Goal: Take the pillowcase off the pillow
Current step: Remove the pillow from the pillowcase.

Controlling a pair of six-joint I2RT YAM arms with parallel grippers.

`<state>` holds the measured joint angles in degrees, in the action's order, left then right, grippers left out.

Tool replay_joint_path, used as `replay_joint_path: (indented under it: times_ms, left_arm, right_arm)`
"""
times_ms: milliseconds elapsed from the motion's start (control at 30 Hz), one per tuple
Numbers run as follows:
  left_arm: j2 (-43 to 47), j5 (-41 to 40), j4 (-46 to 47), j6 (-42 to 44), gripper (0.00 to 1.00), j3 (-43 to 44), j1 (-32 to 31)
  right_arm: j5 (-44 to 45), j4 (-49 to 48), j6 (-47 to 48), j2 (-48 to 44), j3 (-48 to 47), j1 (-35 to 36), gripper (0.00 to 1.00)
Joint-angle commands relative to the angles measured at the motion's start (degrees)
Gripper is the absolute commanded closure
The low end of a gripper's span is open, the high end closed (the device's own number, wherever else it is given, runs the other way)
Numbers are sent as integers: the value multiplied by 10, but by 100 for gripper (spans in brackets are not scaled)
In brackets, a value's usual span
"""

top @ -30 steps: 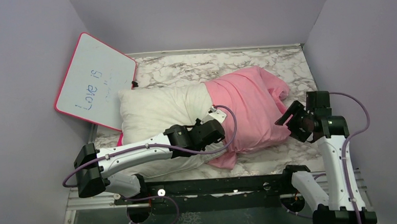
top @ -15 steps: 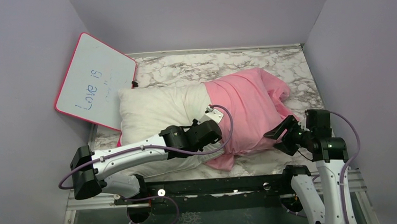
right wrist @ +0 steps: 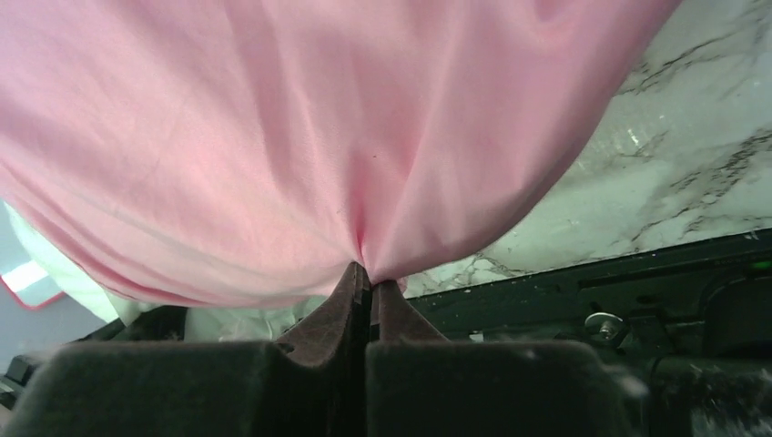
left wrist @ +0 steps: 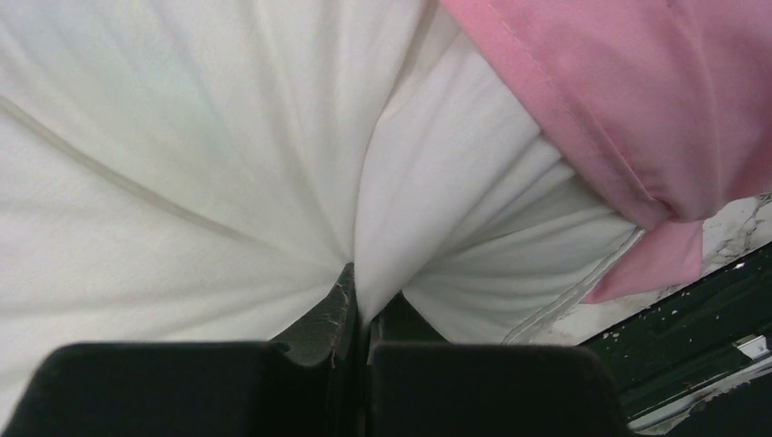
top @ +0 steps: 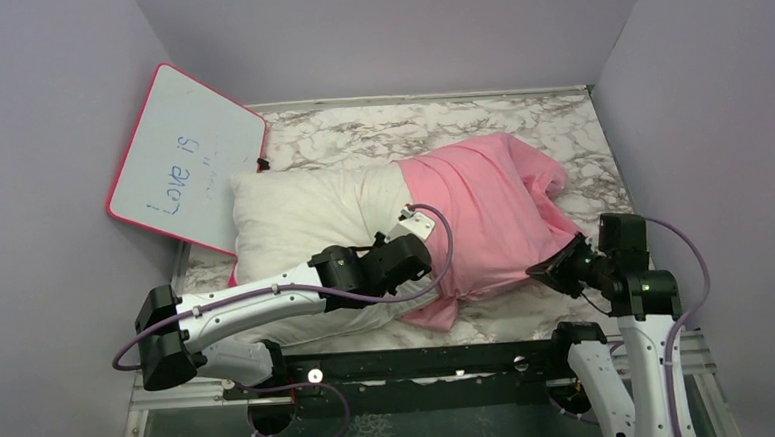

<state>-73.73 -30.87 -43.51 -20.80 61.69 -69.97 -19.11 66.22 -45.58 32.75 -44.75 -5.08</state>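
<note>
A: Stage reached?
B: Roughly halfway. The pillowcase (top: 488, 208) covers only the right half of the pillow (top: 303, 218), which lies across the table.
A: Grips?
B: The left gripper (left wrist: 362, 296) is clamped on pillow fabric and the right gripper (right wrist: 367, 273) on the pillowcase. The rest probably has to be drawn off to the right.

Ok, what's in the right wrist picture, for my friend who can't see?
The right gripper is shut, pinching a fold of the pink pillowcase, which fills most of the picture. Marble table shows at the right, and a bit of white pillow peeks out lower left.
</note>
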Motion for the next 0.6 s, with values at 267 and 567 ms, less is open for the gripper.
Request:
replay_joint_path:
  times_ms: [267, 567]
  left_arm:
    - [-11, -20, -65, -25, 100, -24, 5]
    - [-9, -20, -65, -26, 100, -24, 5]
  right_arm:
    - [440, -27, 23, 32, -187, -3, 99]
    - [492, -63, 56, 90, -186, -3, 99]
